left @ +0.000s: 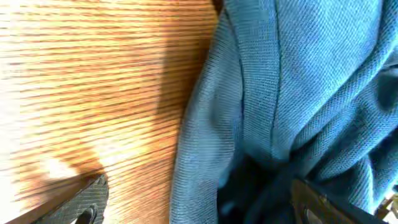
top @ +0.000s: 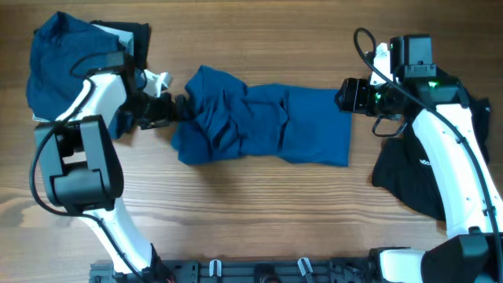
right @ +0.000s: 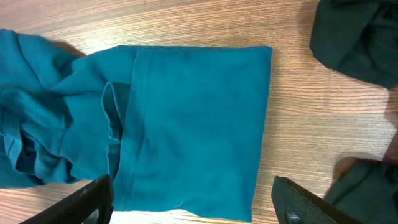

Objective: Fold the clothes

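A medium-blue shirt (top: 263, 118) lies across the middle of the table, bunched in folds at its left end and flat at its right. My left gripper (top: 171, 108) is at the bunched left end. In the left wrist view its fingers (left: 87, 200) stand wide apart, open, with the shirt's folded edge (left: 205, 155) lying between them. My right gripper (top: 346, 96) is at the flat right edge, open. In the right wrist view the shirt (right: 186, 118) fills the space ahead of that gripper (right: 196, 208), whose fingers (right: 87, 202) hover well above it.
A heap of more blue clothes (top: 59, 59) sits at the back left behind the left arm. Black garments (top: 405, 169) lie at the right under the right arm and show in the right wrist view (right: 357, 40). Bare wood table (top: 251, 204) runs along the front.
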Robot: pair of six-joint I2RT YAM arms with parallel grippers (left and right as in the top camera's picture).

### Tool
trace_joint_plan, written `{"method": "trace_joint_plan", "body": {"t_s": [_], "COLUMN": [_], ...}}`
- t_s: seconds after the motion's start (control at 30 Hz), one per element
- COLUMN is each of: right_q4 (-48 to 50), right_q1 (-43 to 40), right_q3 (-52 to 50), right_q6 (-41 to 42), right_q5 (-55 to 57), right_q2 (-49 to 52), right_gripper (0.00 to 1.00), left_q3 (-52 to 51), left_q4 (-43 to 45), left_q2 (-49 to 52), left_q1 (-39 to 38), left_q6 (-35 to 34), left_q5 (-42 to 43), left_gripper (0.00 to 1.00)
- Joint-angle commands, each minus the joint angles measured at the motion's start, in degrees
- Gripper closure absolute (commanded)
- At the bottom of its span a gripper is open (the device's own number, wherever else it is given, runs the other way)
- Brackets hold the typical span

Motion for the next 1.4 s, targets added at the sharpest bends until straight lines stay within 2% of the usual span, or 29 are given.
{"method": "trace_joint_plan", "body": {"t_s": [0.0, 0.4, 0.63, 0.77, 0.83, 0.87, 1.13, 1.37], "right_q4": [0.0, -0.2, -0.3, -0.2, -0.2, -0.3, -0.6, -0.6], "right_q1": [0.0, 0.0, 0.0, 0.0, 0.0, 0.0, 0.0, 0.0], "right_q3": [0.5, 0.5, 0.5, 0.5, 0.5, 0.5, 0.5, 0.5], "right_q6": [-1.0, -2.5, -2.5, -2.5, -2.5, -2.5, -3.9, -3.9], "right_q5": [0.6, 0.5, 0.5, 0.5, 0.5, 0.5, 0.1, 0.0], "right_q2": [-0.4, -0.4, -0.4, -0.4, -0.4, -0.4, -0.4, -0.4], "right_gripper": [0.18, 0.18, 0.18, 0.18, 0.18, 0.18, 0.18, 0.18], "left_q3": [-0.6, -0.6, -0.6, -0.6, -0.6, -0.6, -0.6, -0.6], "left_q4": [0.7, 2.7, 5.3, 6.7, 7.5, 7.6, 7.6, 7.3], "left_q2": [2.4, 3.7, 3.7, 3.7, 3.7, 3.7, 3.7, 3.7], "left_q1": [-0.4, -8.4, -8.7, -8.9, -8.9, -8.9, -6.3, -3.8], "left_q6": [1.2, 1.3, 1.4, 1.4, 1.4, 1.4, 1.4, 1.4], "left_q5": [2.9, 5.4, 15.8, 20.0, 20.8, 20.8, 21.1, 27.0], "left_gripper": [0.09, 0.05, 0.05, 0.14, 0.3, 0.35, 0.22, 0.13]}}
